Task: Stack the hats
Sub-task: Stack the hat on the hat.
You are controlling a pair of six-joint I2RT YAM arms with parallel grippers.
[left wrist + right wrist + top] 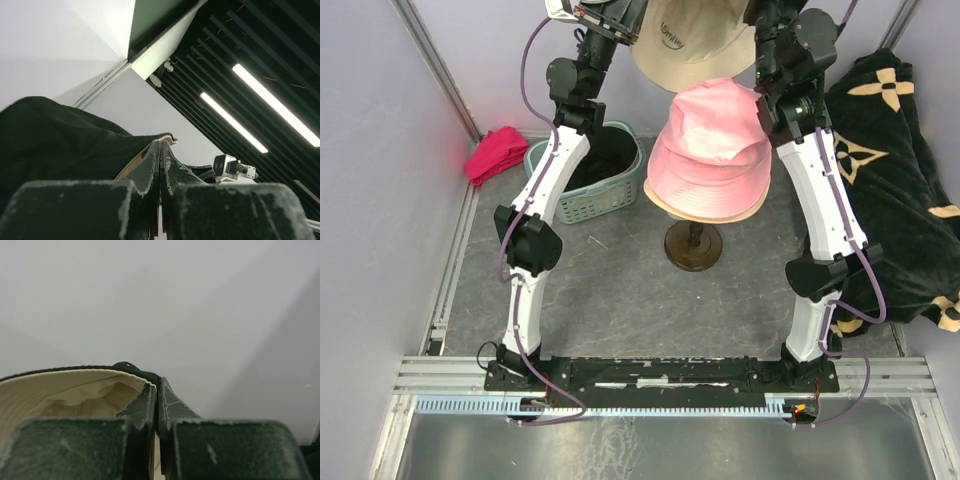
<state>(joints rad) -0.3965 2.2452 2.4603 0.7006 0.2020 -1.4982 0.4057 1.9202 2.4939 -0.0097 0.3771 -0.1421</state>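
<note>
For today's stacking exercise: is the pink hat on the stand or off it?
On: pink hat caps the stand, over a tan brim.

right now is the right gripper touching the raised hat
Touching. The right wrist view shows the right gripper shut on the brim of the raised hat, fabric pinched between its fingers.

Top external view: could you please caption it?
Left gripper and right gripper hold cream hat aloft near pink hat.

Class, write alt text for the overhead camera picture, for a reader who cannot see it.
The left arm and right arm hold a cream-lined bucket hat aloft near a pink bucket hat covering a tan brim on a stand. A teal basket and magenta cloth lie left; a black flower-patterned cloth lies right.
</note>
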